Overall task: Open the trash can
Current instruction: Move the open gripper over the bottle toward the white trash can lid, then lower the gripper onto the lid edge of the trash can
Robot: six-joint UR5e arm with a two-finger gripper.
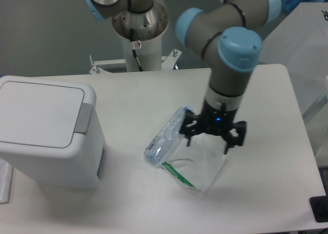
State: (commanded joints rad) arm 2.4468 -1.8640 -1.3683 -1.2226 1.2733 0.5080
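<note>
The trash can (pixel 46 136) is a large white boxy bin at the table's left edge. Its flat lid (pixel 38 113) lies closed, with a grey push tab (pixel 83 117) on its right side. My gripper (pixel 207 141) hangs over the middle of the table, well to the right of the bin, with its fingers spread open and nothing held. It hovers above a clear plastic bag (pixel 197 167) and beside a clear plastic bottle (pixel 165 136) lying on its side.
The robot's white base column (pixel 139 39) stands at the back of the table. The white table (pixel 261 90) ends close behind the bin on the left and at the front. A dark object (pixel 320 209) sits at the right front corner.
</note>
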